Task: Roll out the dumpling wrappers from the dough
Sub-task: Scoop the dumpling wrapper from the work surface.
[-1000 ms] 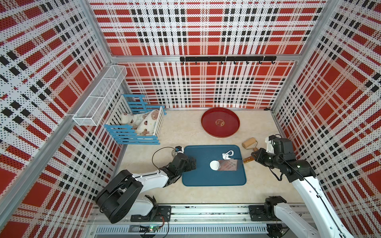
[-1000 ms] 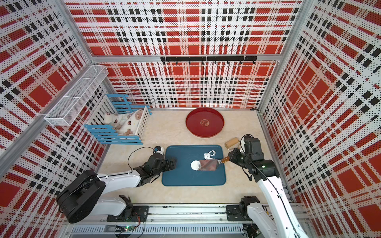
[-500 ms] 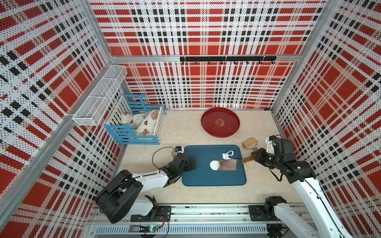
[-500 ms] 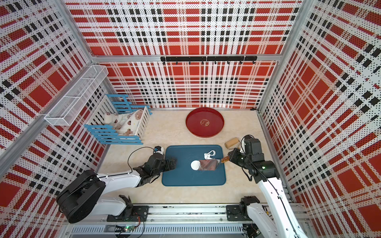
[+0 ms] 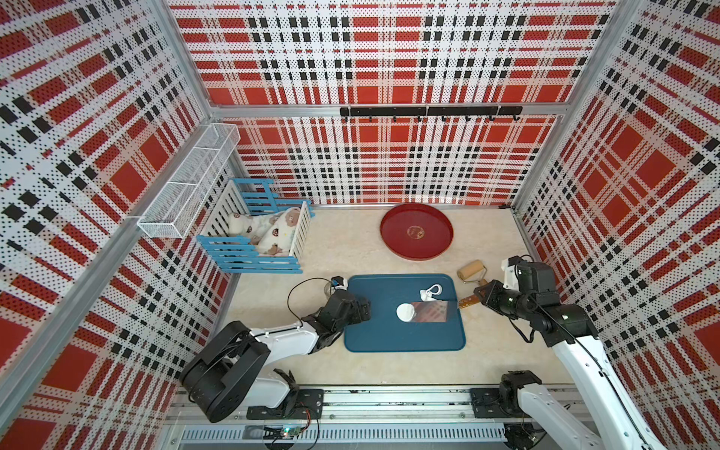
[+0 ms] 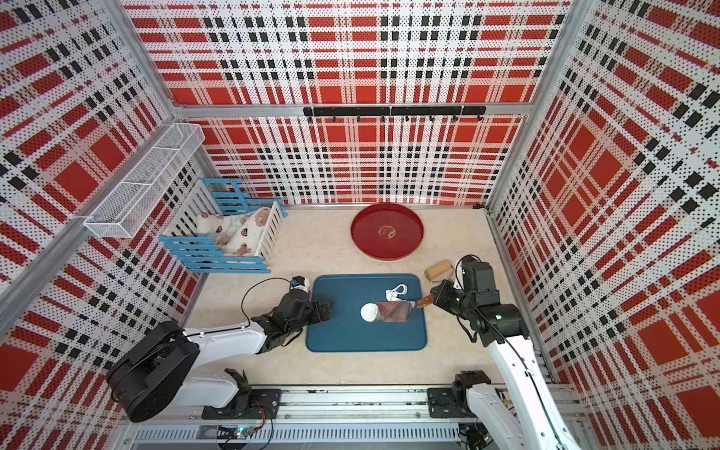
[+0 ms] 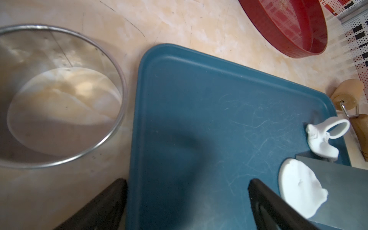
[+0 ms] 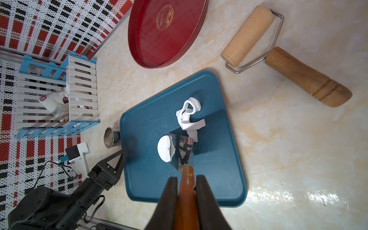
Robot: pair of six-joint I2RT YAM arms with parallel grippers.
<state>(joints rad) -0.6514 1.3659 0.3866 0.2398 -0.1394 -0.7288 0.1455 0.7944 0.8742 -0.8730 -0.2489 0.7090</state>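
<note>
Right jaws pinch the scraper point(image 8: 182, 151) by its handle, blade against the round dumpling wrapper point(image 8: 164, 148) on the blue tray point(image 8: 209, 179). Left jaws spread wide at the tray's edge.

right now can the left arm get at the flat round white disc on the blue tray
Probably yes: the open left gripper sits at the blue tray's edge, with bare tray between it and the white disc. The disc's far edge overlaps the blade of the steel scraper the right gripper holds.

Bright, even light with soft shadows; glare on the tabletop point(image 8: 318, 196); steel cup point(image 7: 59, 95) blurred close-up; wide-angle bowing at edges.
</note>
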